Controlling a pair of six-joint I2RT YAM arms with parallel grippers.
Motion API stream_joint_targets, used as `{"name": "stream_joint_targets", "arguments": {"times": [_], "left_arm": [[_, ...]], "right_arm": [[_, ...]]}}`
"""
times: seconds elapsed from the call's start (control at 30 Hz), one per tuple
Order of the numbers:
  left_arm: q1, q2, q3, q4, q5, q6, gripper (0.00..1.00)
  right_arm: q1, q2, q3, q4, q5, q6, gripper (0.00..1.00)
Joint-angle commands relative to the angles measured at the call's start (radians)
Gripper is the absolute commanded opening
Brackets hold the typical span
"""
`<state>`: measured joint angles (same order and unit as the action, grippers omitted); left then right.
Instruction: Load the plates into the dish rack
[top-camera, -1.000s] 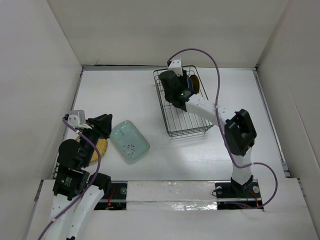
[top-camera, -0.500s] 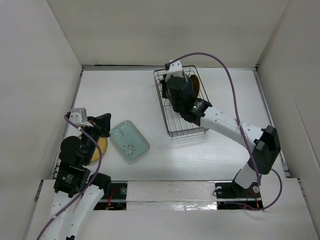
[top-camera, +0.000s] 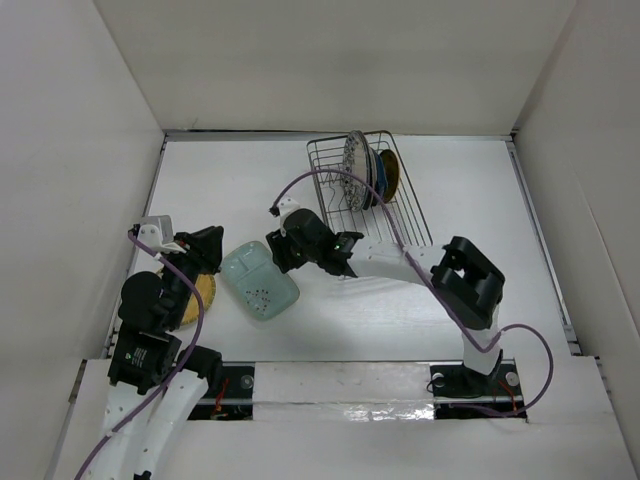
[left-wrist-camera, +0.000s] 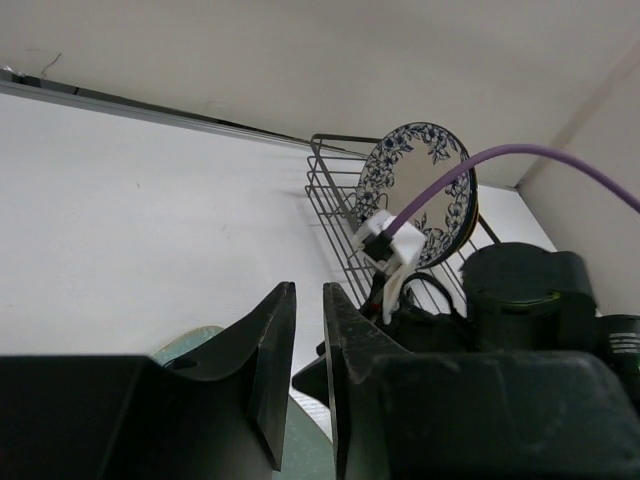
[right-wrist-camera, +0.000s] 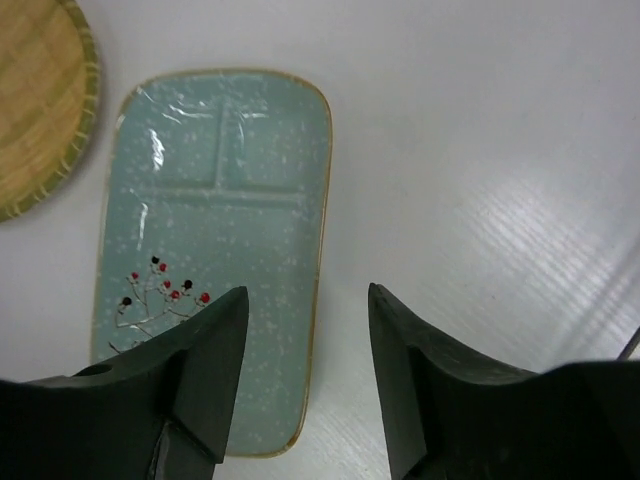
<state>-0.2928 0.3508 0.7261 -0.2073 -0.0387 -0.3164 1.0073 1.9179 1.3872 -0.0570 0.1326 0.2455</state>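
The grey wire dish rack (top-camera: 402, 212) stands at the back centre. A blue-and-white floral plate (top-camera: 355, 155) stands upright in it, with a yellow-gold plate (top-camera: 389, 172) behind. The mint-green speckled plate (top-camera: 260, 282) lies flat on the table. My right gripper (top-camera: 281, 250) is open and empty, hovering over that plate's right edge (right-wrist-camera: 215, 250), with one finger (right-wrist-camera: 205, 340) above the plate. My left gripper (top-camera: 205, 250) is shut and empty, above a yellow-gold plate (top-camera: 197, 298) at the left. The rack (left-wrist-camera: 335, 200) and the floral plate (left-wrist-camera: 415, 185) also show in the left wrist view.
White walls enclose the table on three sides. The right arm (top-camera: 400, 265) stretches across the middle, from its base towards the mint plate. Its purple cable (top-camera: 330, 180) loops over the rack's near-left side. The yellow-gold plate's rim (right-wrist-camera: 40, 100) shows at the right wrist view's top left.
My right gripper has left the rack and swung down-left to the mint plate. The floral plate now stands free in the rack. The left arm has barely moved.
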Motion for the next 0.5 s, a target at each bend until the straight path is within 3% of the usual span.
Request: {"name": "stream_joint_targets", "arguments": {"times": [0.0,0.13,0.27,0.47], "left_arm": [[0.004,-0.007,-0.008,0.032,0.006,-0.003,0.16],[0.004,-0.019,-0.008,0.034,0.013,-0.003,0.18],[0.004,-0.019,-0.008,0.037,0.019,-0.001,0.2],[0.004,-0.022,-0.008,0.039,0.017,-0.001,0.21]], "right_arm": [[-0.006,0.032,0.068,-0.03,-0.042,0.046,0.6],[-0.015,0.072,0.061,-0.049,-0.016,0.095,0.61],[-0.024,0.118,0.055,-0.041,-0.086,0.106,0.61],[-0.024,0.176,0.059,0.009,-0.177,0.13,0.54]]}}
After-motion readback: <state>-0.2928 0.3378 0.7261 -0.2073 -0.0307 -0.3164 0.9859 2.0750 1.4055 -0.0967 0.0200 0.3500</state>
